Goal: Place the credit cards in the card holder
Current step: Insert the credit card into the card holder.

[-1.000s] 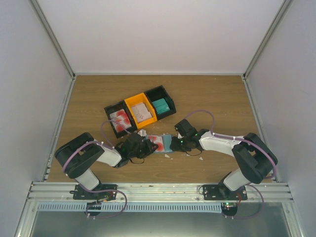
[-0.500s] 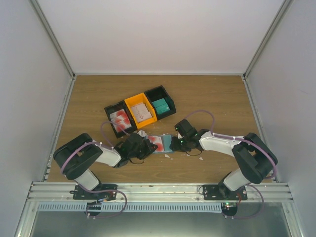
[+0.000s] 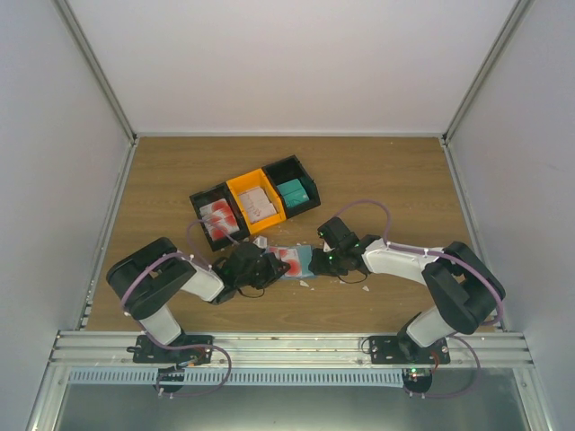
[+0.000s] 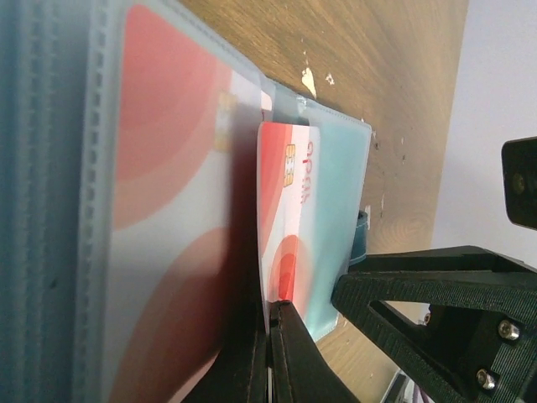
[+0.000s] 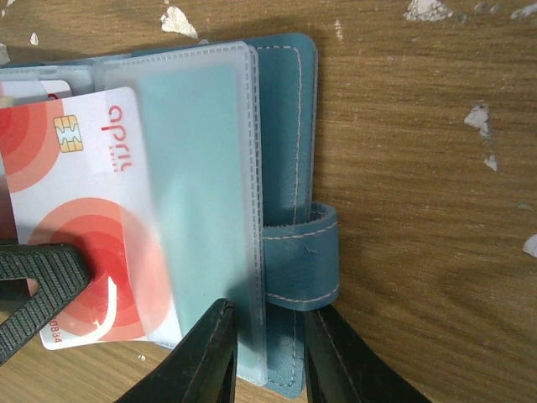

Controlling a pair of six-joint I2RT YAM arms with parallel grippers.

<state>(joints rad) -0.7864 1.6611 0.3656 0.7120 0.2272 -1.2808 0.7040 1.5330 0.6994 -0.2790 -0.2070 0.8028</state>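
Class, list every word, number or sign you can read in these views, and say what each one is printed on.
"0834": small digits at a corner of the credit card, right wrist view.
"april", or something close: red word beside the chip on that card; the letters are uncertain.
Print on the papers in the yellow bin: too small to read.
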